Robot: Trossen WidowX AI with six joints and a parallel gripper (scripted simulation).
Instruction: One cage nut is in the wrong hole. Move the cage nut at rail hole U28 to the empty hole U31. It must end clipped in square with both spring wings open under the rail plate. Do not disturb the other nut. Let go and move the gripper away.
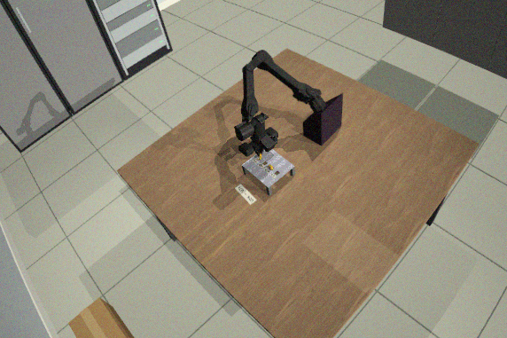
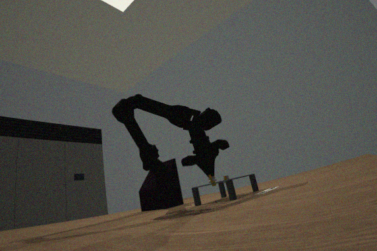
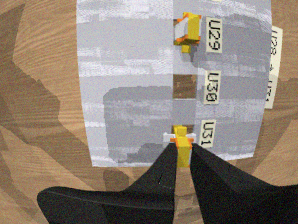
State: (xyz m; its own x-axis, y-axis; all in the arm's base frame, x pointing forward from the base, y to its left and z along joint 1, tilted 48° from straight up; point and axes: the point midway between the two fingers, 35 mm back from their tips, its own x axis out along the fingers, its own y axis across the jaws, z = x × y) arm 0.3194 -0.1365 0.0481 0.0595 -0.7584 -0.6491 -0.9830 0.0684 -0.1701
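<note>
Top view: The gripper [image 1: 260,153] [image 2: 211,176] [image 3: 181,148] is over the edge of the rail plate [image 1: 279,161] [image 2: 244,177] [image 3: 130,40] nearest the arm [image 1: 285,78] [image 2: 155,103]; bare wood-grained table top [image 1: 354,169] [image 2: 296,211] [image 3: 35,65] extends around the raised plate

Exterior view: The yellow cage nut [image 2: 212,180] [image 3: 181,145] is tilted at the plate's level, beneath the fingertips. Dark, blocky legs [image 2: 232,190] support the thin plate, leaving open room underneath

Wrist view: The fingers are nearly closed, clamped on the cage nut at hole U31 [image 3: 189,129]; part of the opening remains visible. Full seating and wing position cannot be determined. Hole U30 [image 3: 184,86] is square and open; the other nut [image 3: 190,29], yellow with orange edges, is at U29. The plate is streaked grey
</note>
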